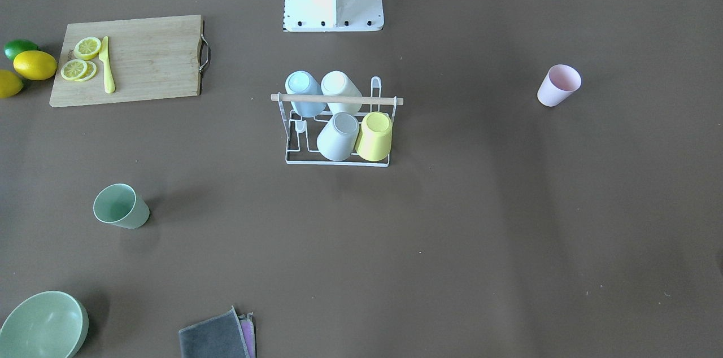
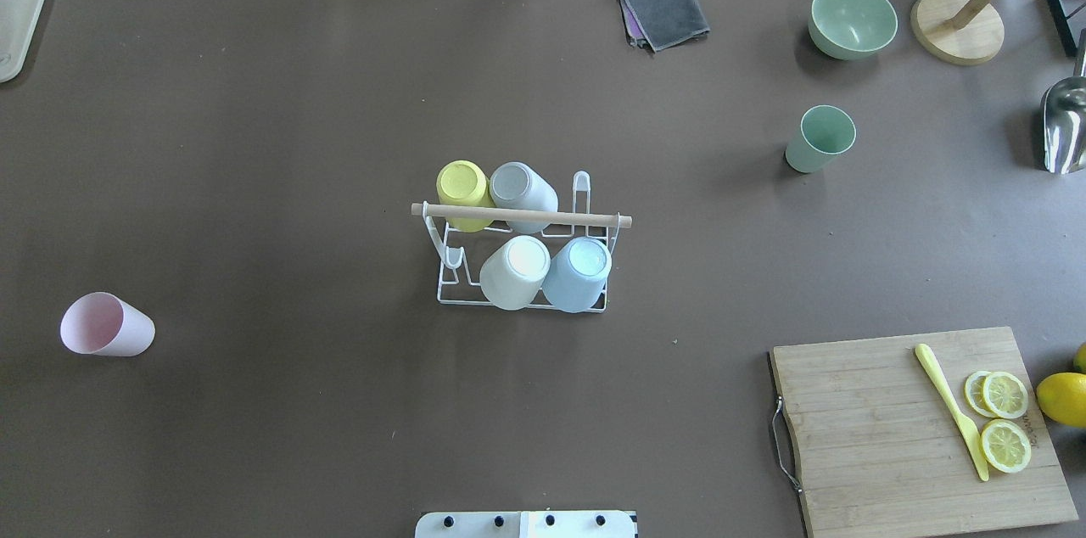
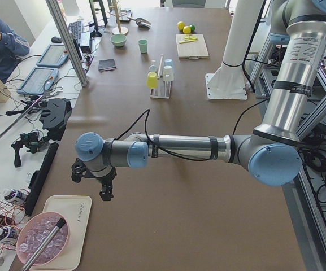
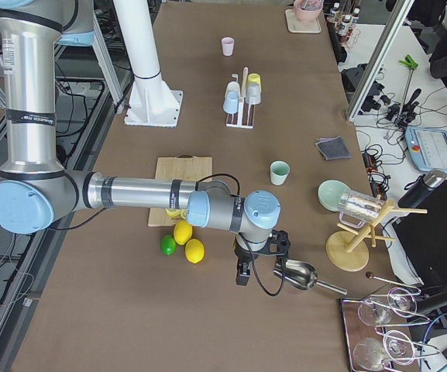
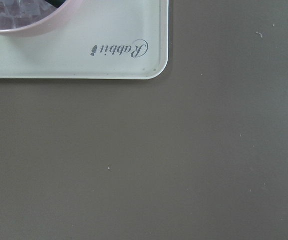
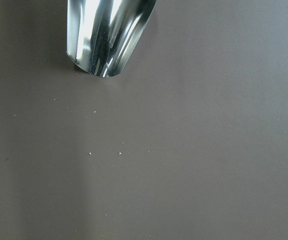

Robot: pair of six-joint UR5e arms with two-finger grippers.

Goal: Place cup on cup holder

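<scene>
Centre of table: cup holder (image 2: 522, 216), four cups inverted over its prongs so they stay put, two prongs free. pink cup (image 2: 106, 326) and green cup (image 2: 820, 139) stand loose, well apart from it. left gripper (image 3: 103, 189) and right gripper (image 4: 246, 271) hang at the table ends, probably parked clear. Jaw state: both wide open.

Even, diffuse light; soft, faint shadows. Strong glare on the metal scoop (image 6: 109, 35) just beside the right gripper (image 4: 242, 276) jaws.
</scene>
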